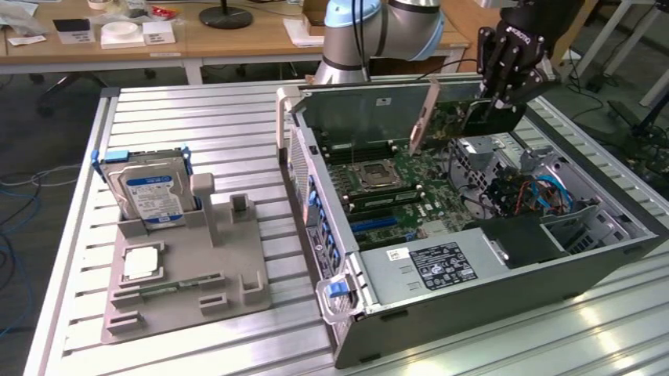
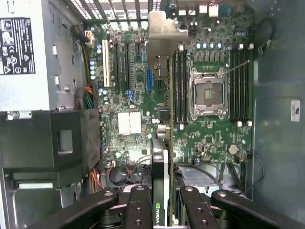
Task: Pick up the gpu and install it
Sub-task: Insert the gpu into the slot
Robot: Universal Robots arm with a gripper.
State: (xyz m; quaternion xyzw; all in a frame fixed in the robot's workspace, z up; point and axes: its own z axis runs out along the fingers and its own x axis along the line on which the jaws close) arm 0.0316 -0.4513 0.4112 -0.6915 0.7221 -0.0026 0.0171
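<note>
A ribbed aluminium tabletop (image 1: 188,125) carried an open computer case (image 1: 585,266) lying on its side and, at the exterior view's left, a grey fixture (image 1: 178,298) with a hard drive (image 1: 152,192) standing in it. Behind stood a second, wooden tabletop (image 1: 240,43) strewn with small items. The jaws were clenched on the gpu (image 1: 491,117) (image 2: 160,162), held on edge over the motherboard (image 1: 397,196) inside the case.

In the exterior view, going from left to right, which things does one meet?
hard drive → CPU socket → gpu, held in the gripper → blue cables
</note>
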